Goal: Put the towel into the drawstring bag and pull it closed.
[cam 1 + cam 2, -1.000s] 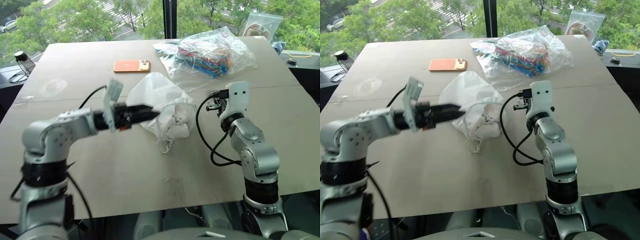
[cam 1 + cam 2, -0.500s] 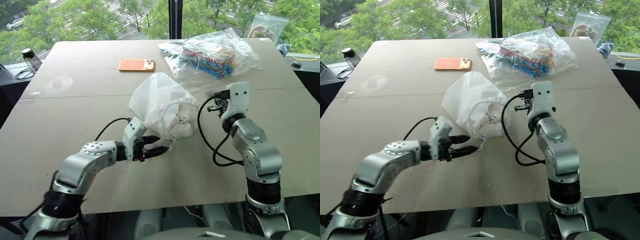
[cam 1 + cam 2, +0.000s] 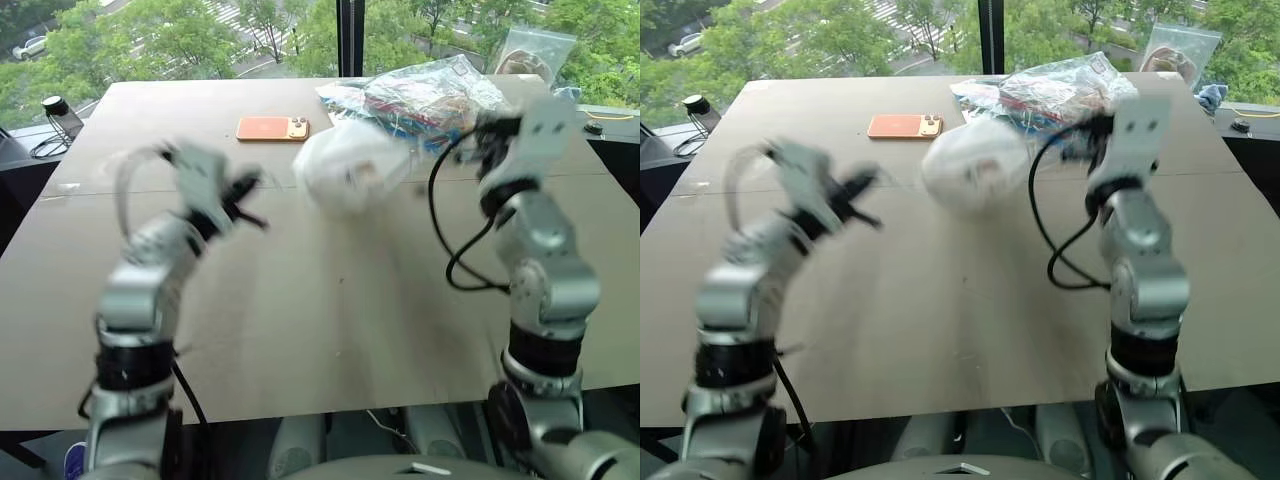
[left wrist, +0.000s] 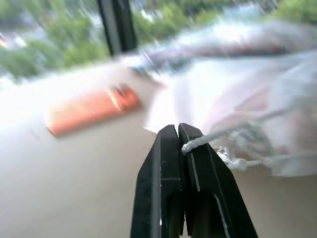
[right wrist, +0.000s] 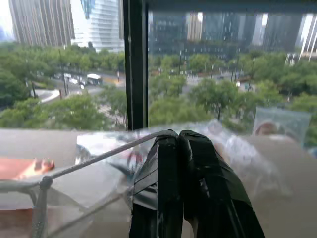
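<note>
Against the views of half a second before, the left gripper (image 4: 178, 130), then low and open by the cords near the table's front, is now being seen raised and clamped fully shut on a white drawstring cord (image 4: 218, 135), and the right gripper (image 5: 179, 138), likewise shut, is being seen higher with the other cord (image 5: 99, 157) running from its fingers. Between the 2 grippers the drawstring bag (image 3: 350, 165) is being held off the table (image 3: 330, 320), bunched and rounder than before, so the mouth is judged as being cinched closed. The towel is judged to be inside the bag; it cannot be made out through the fabric. Just behind the bag an orange phone (image 3: 271, 128) and a clear plastic bag of colourful items (image 3: 430, 100) are lying. No brand, label or writing is being shown legibly.
</note>
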